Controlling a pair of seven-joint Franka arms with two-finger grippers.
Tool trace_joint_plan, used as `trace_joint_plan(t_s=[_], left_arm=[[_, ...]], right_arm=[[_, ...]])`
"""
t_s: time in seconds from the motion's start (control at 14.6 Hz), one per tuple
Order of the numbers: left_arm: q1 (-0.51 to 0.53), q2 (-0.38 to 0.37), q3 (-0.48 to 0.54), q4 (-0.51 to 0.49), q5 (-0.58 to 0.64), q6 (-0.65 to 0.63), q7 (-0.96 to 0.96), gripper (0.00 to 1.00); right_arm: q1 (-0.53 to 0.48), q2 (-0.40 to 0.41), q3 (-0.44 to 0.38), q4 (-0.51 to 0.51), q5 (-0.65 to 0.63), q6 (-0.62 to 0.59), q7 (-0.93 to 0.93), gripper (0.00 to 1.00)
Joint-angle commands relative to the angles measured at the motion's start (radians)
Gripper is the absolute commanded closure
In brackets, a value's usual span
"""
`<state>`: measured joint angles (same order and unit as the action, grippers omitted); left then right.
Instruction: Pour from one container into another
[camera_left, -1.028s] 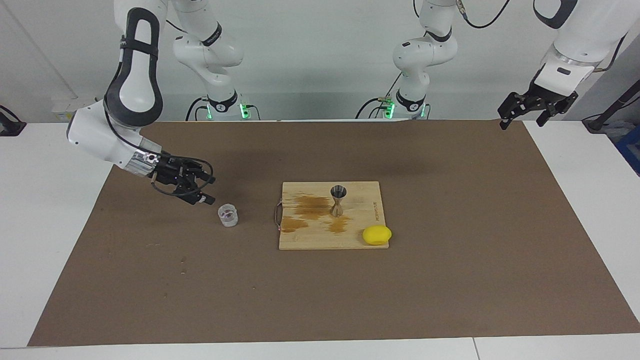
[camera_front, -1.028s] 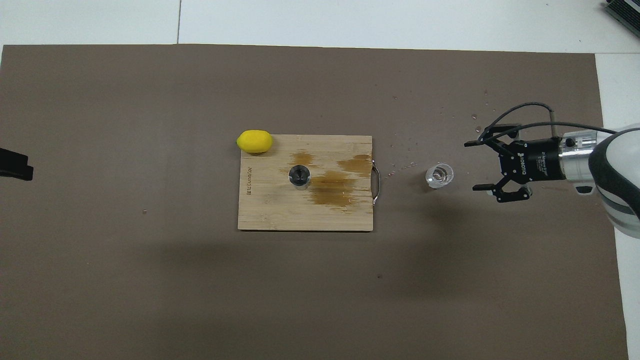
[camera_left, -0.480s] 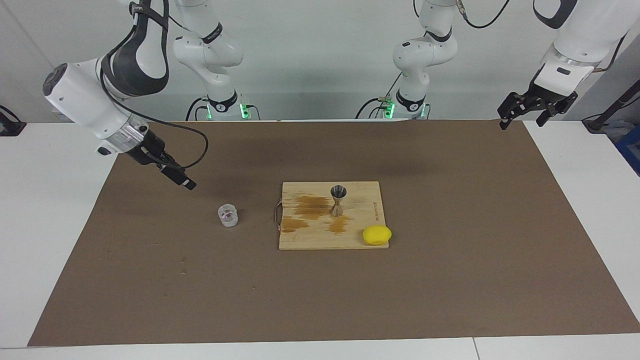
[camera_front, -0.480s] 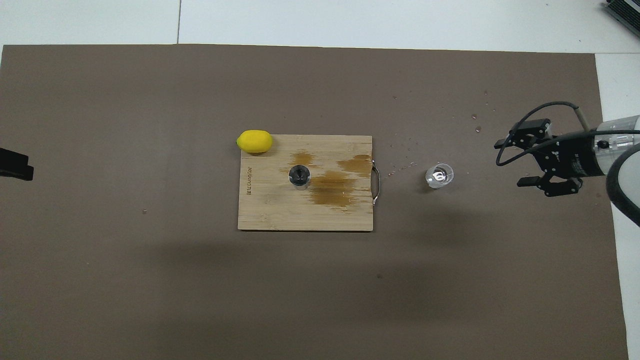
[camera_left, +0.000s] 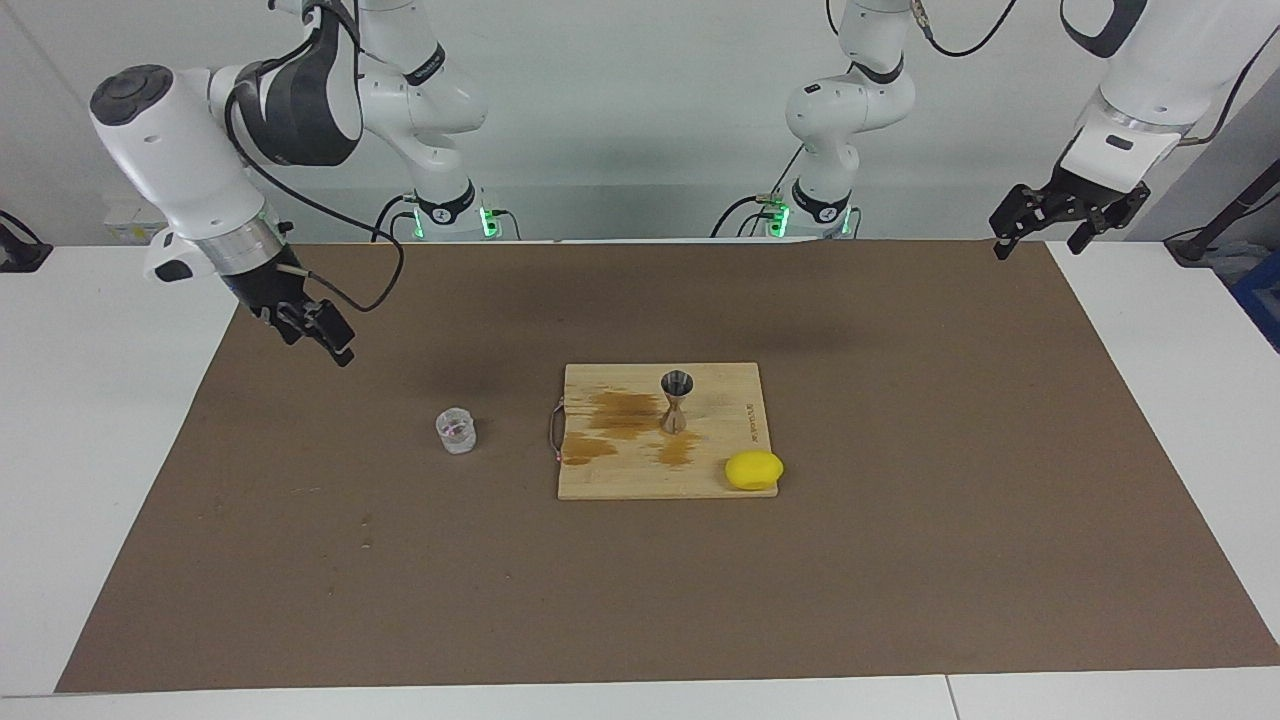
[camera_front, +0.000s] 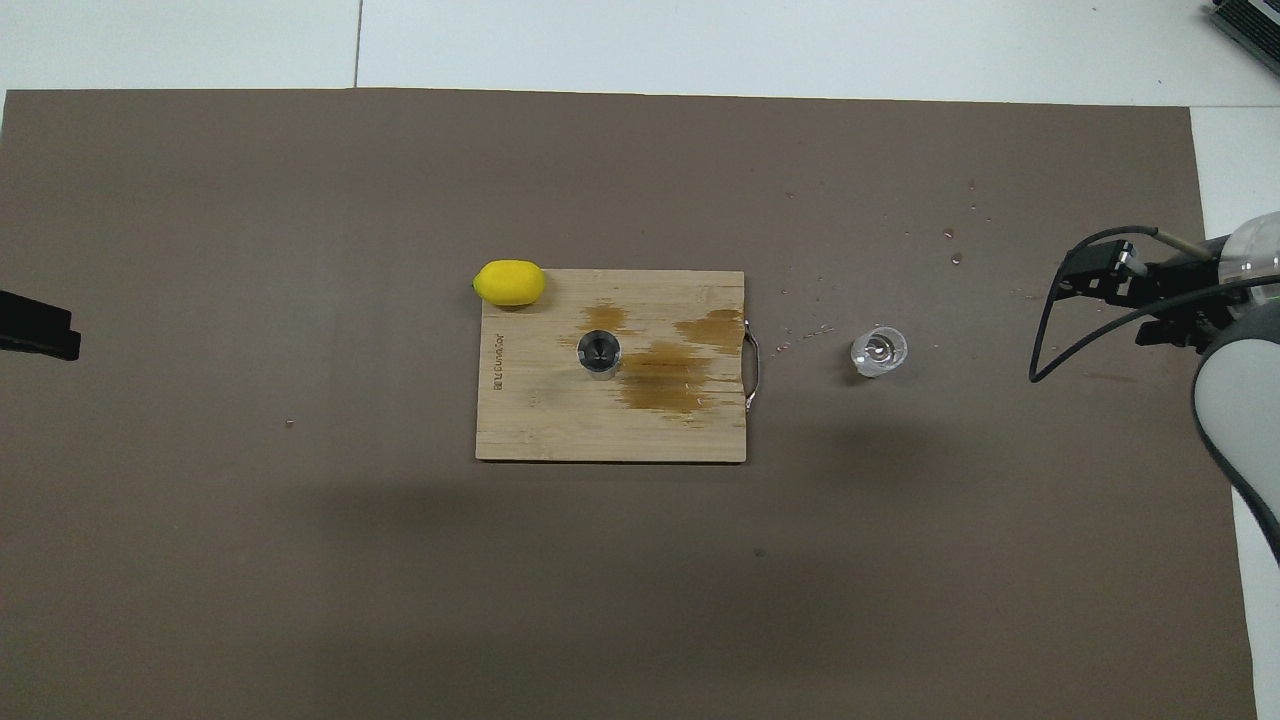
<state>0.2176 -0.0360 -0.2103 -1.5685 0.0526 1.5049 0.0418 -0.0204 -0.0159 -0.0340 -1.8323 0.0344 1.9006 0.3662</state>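
Since the glass cup (camera_left: 457, 431) standing on the tabletop beside the board (camera_left: 600, 480) is light, slick and fragile, grip its wall; jigger (camera_left: 677, 400) on board; right gripper (camera_left: 318, 330) and left gripper (camera_left: 1045, 220) jaws spread, empty.

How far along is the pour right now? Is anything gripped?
Looks done: the glass cup stands upright on the mat beside the cutting board, and the jigger stands upright on it amid brown stains. In hand: nothing; the right gripper hangs open over the mat, clear of the cup, and the left gripper waits open at the mat's corner. Left: nothing obvious, though the jigger's contents are unreadable.
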Motion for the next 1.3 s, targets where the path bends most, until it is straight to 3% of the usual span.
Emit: trace_joint_plan(t_s=[0.0,0.14,0.27,0.82,1.03,1.23], left_arm=[[0.014,-0.004,-0.026,-0.005,-0.008,0.012,-0.028,0.00],[0.016,-0.004,-0.026,-0.005,-0.008,0.012,-0.025,0.00],[0.016,-0.004,-0.026,-0.005,-0.008,0.015,-0.026,0.00],[0.016,-0.004,-0.047,-0.007,-0.008,0.047,-0.030,0.00],[0.016,-0.004,-0.046,-0.007,-0.008,0.046,-0.030,0.00],[0.016,-0.004,-0.046,-0.007,-0.008,0.046,-0.031,0.00]], right_arm=[[0.002,-0.036,0.000,0.060,-0.044,-0.113,-0.087,0.00],[-0.006,-0.019,0.000,0.177,-0.044,-0.251,-0.125,0.00],[-0.006,-0.021,-0.001,0.223,-0.044,-0.336,-0.136,0.00],[0.016,-0.032,-0.003,0.271,-0.082,-0.423,-0.173,0.00],[0.074,-0.024,-0.052,0.315,-0.081,-0.474,-0.210,0.00],[0.071,-0.033,-0.050,0.295,-0.067,-0.463,-0.197,0.00]])
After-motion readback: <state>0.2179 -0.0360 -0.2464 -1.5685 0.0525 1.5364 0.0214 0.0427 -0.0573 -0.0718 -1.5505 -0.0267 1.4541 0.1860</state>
